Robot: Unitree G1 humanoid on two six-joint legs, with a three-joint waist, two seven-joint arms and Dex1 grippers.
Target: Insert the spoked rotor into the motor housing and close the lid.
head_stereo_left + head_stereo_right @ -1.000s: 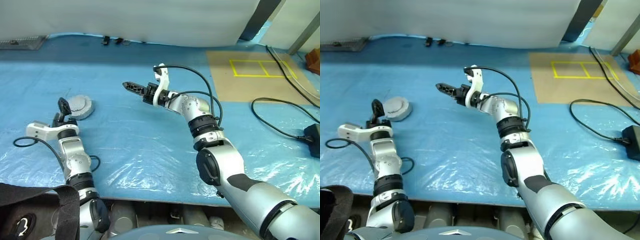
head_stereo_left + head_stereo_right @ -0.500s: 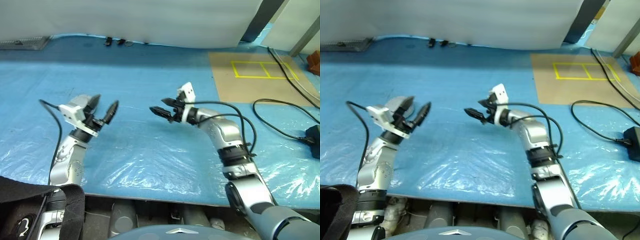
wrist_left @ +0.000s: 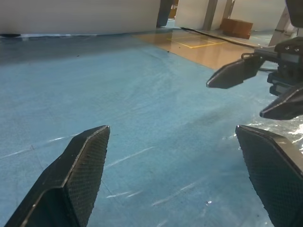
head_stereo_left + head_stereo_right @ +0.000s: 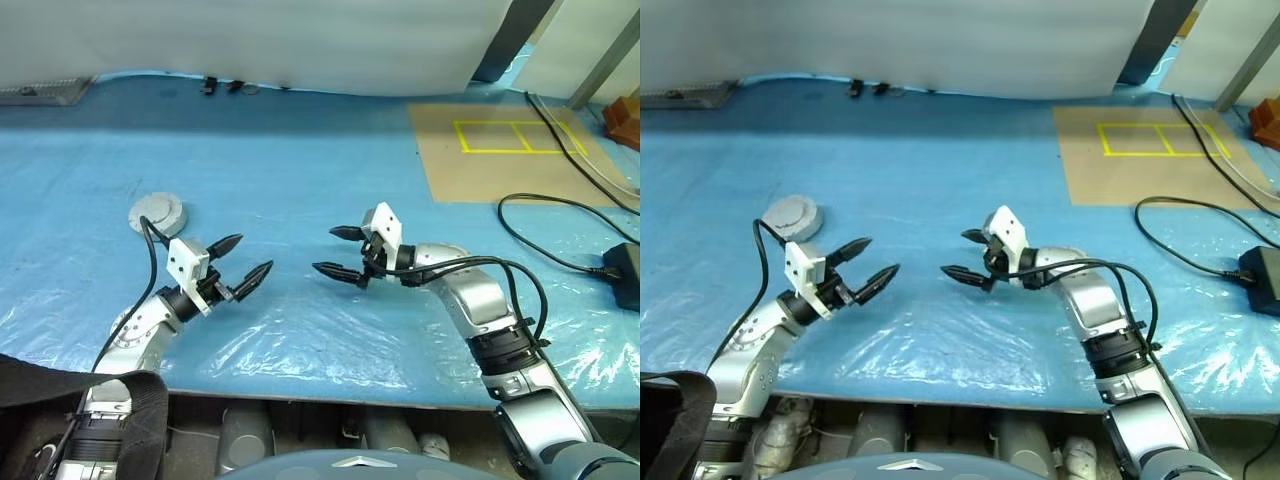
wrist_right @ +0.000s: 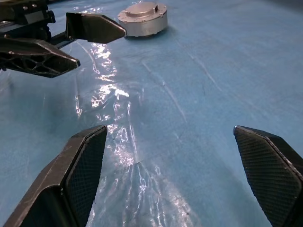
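The motor housing, a thick round grey body with the lid closed on top, lies on the blue table cover at the left; it also shows in the right wrist view (image 5: pixel 142 18). The spoked rotor is hidden or out of view. My left gripper (image 4: pixel 255 252) hovers open, in front of and to the right of the housing, apart from it, with nothing between its fingers (image 3: pixel 75 175). My right gripper (image 4: pixel 323 250) faces it across a small gap, open and empty, its fingers (image 5: pixel 80 165) spread wide. Each wrist view shows the other gripper's tips (image 3: pixel 251 85) (image 5: pixel 71 42).
A brown board with yellow tape squares (image 4: pixel 500 150) lies at the back right. Black cables (image 4: pixel 560 215) and a black box (image 4: pixel 625 265) sit at the right edge. Crinkled clear film (image 4: pixel 300 335) covers the blue sheet near the table's front edge.
Both arms have drawn back toward the front edge. The left gripper left the housing and swung right; the right gripper came down and right. They now face each other. The housing stayed put.
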